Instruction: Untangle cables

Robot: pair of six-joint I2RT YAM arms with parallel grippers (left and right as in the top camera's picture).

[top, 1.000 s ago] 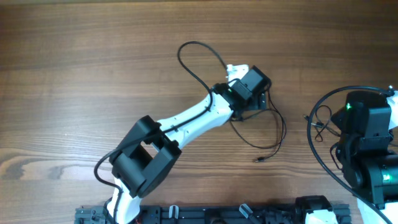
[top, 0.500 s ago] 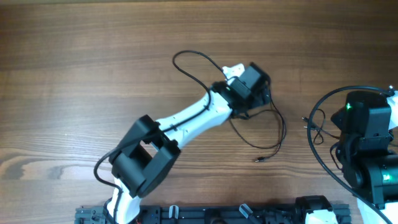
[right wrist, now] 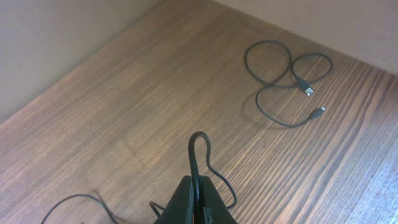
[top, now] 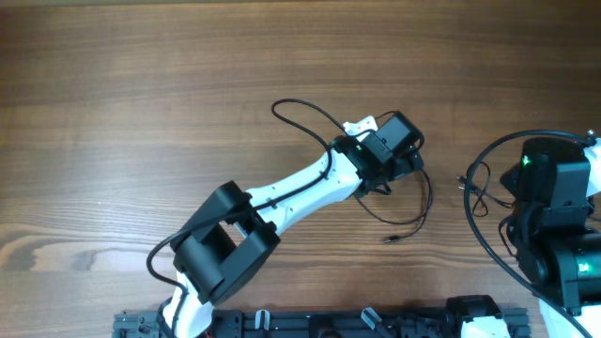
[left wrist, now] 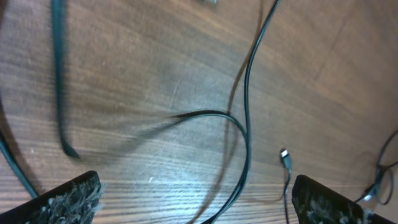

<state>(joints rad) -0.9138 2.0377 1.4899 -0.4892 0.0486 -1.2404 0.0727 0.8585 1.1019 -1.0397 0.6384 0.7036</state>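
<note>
One thin black cable (top: 420,192) lies mid-table. It passes under my left gripper (top: 399,150) and ends in a small plug (top: 388,241). In the left wrist view my left gripper (left wrist: 196,200) is open wide just above the wood. That cable (left wrist: 247,118) runs between its fingers and the plug (left wrist: 284,155) lies near the right finger. My right gripper (right wrist: 198,186) is shut on another thin black cable (right wrist: 199,146), which also shows in the overhead view (top: 479,185) beside the right wrist (top: 549,183).
A third loose cable (right wrist: 280,84) with two plug ends lies in loops farther off in the right wrist view, near a pale wall. A thicker black robot cable (top: 481,239) arcs around the right arm. The arm bases stand along the table's front edge.
My left gripper has shifted right and slightly toward the front. The left arm's own cable loop has moved with it, to the right and down. The right arm has not moved.
</note>
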